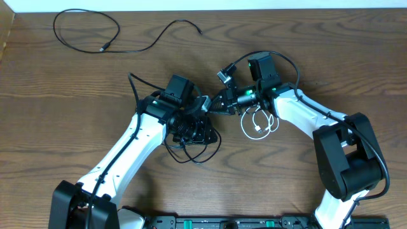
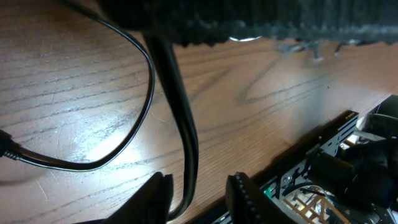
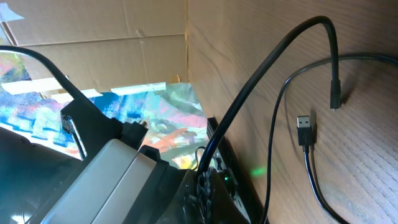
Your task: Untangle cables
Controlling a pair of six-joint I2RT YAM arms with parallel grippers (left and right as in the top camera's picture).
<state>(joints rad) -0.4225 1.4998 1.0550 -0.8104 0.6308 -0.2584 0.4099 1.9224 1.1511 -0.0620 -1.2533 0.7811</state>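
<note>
Showing white cable (image 1: 257, 130) overhead, USB plug (image 3: 304, 129) from right wrist

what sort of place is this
Probably a robotics lab bench: a left arm and right arm work over a wood-grain table, loose cables lie on it, and cardboard stands beyond its edge.

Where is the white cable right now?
Overhead, the white cable lies coiled near centre, right side, next to the right arm's white forearm, beside the right end effector.
</note>
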